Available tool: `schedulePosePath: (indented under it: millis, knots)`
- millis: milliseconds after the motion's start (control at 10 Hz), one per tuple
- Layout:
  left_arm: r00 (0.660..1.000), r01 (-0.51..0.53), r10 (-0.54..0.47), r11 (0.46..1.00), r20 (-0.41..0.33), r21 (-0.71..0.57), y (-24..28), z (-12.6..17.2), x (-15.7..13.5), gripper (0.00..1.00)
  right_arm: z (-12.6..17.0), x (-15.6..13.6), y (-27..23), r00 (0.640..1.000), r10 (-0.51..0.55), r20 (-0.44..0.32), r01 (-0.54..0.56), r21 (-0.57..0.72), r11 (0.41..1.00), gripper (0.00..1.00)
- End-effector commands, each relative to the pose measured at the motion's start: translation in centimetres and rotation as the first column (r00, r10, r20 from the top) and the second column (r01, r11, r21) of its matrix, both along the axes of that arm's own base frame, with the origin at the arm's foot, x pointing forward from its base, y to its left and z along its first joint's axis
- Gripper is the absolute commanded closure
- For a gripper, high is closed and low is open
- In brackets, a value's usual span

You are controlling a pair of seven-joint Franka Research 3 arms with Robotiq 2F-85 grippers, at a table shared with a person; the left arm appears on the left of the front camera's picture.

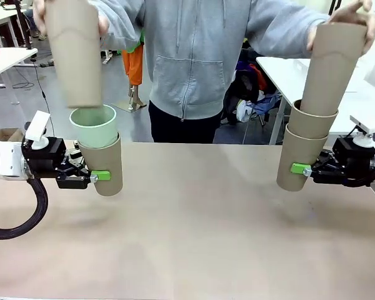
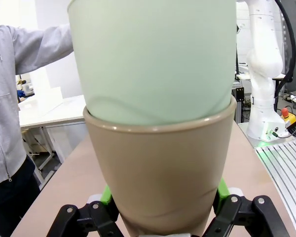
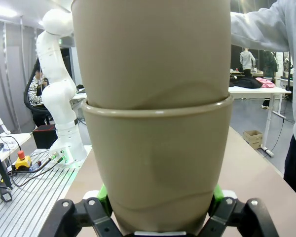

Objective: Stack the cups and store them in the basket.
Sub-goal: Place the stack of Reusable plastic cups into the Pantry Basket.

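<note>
At 9 o'clock on your table, the left gripper (image 1: 99, 177) is clenched on a tan base cup (image 1: 106, 167). The mint cup (image 1: 94, 128) is nested inside, mouth up, so the person's hand (image 1: 40, 17) can lower a blurred tan cup (image 1: 78, 56) in from 12 o'clock. At 3 o'clock the right gripper (image 1: 300, 169), clamped shut on the bottom cup (image 1: 295, 156), steadies a nested middle cup (image 1: 314, 122). The person's other hand (image 1: 362, 22) seats a 3rd cup (image 1: 331, 69). Both grips sit low, likely leaving the rims free for stacking
</note>
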State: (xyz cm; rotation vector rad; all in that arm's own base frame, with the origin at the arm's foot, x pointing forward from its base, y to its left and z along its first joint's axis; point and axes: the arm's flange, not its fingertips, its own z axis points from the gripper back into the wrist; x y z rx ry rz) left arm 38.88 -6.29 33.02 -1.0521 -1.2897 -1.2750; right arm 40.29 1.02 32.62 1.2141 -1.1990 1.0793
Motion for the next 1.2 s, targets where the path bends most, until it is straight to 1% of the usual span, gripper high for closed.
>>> schedulePosePath:
  millis: [0,1100]
  knots:
    - [1.0,0.001,-0.001,1.0,0.012,-0.002,0.01,0.3,-0.01,0.15,0.18,-0.15,-0.01,1.0,-0.004,0.017,0.004,-0.004,1.0,0.16]
    - [1.0,0.001,-0.001,1.0,0.012,-0.002,0.01,0.3,-0.01,0.15,0.18,-0.15,-0.01,1.0,-0.004,0.017,0.004,-0.004,1.0,0.16]
